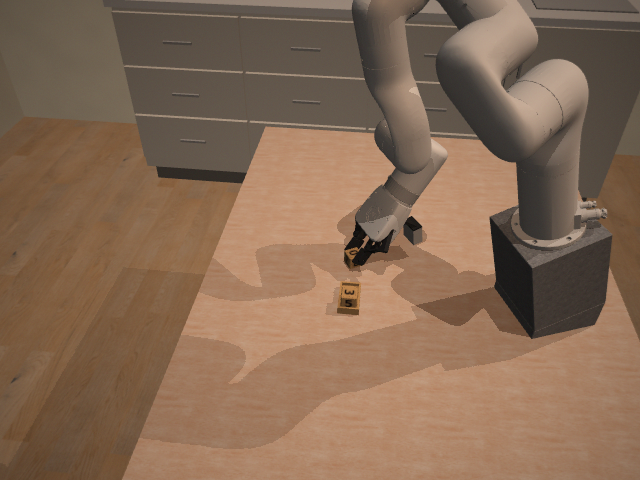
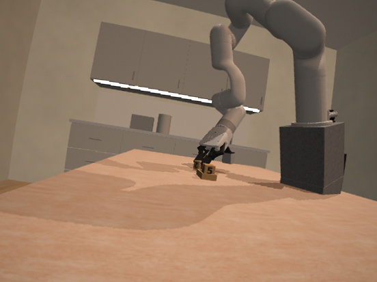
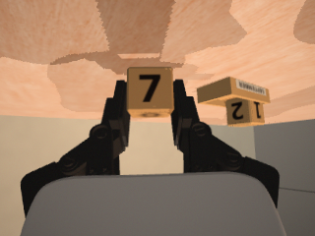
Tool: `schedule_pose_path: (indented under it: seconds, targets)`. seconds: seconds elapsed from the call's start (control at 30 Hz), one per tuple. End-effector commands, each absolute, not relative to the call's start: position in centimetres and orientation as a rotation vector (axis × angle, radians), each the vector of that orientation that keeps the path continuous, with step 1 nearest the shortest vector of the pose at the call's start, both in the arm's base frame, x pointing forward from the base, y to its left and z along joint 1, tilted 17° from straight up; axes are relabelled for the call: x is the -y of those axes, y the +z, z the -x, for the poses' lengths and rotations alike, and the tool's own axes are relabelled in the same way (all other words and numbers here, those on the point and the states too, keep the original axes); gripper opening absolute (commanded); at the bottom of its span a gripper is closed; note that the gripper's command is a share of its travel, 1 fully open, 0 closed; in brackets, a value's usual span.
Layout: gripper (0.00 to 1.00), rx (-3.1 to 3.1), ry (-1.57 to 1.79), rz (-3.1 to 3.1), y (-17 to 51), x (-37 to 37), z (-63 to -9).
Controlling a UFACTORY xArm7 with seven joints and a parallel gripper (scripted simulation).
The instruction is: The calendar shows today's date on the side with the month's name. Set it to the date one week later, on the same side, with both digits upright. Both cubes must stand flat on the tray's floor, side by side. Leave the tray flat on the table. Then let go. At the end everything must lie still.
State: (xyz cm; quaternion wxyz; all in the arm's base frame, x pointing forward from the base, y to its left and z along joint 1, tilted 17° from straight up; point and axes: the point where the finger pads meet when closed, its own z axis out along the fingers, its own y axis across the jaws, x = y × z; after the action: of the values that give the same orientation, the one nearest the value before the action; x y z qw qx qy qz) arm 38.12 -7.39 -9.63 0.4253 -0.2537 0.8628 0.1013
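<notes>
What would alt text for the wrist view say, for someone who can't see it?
A wooden cube showing a black 7 sits between the black fingers of the gripper. Off to the right, appearing upside down, is the wooden tray with a month label and another cube showing 2 and 1.

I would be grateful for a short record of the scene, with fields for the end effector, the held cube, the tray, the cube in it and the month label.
end effector: closed on a cube
held cube: 7 on the face toward the wrist camera
tray: on the table
cube in tray: 3 on top
month label: SEPTEMBER
</notes>
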Motion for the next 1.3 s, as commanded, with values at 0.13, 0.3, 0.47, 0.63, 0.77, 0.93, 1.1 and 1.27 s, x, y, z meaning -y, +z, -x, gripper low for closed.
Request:
schedule_pose_path:
  seconds: [0.13, 0.3, 0.47, 0.63, 0.77, 0.93, 1.1, 1.27]
  targets:
    - [0.29, -2.157, 0.251, 0.634, -9.58, 7.48, -38.16]
    - [0.29, -2.157, 0.251, 0.634, -9.58, 7.48, -38.16]
    - [0.29, -2.157, 0.251, 0.634, -9.58, 7.48, -38.16]
    - [0.29, -2.157, 0.251, 0.634, -9.58, 7.48, -38.16]
    - [0.29, -2.157, 0.251, 0.634, -9.63, 7.47, -38.17]
    - [0.29, -2.157, 0.251, 0.634, -9.76, 7.46, -38.21]
    - [0.29, -2.157, 0.251, 0.634, -9.92, 7.44, -38.25]
    - [0.29, -2.157, 0.251, 0.634, -10.07, 7.42, -38.29]
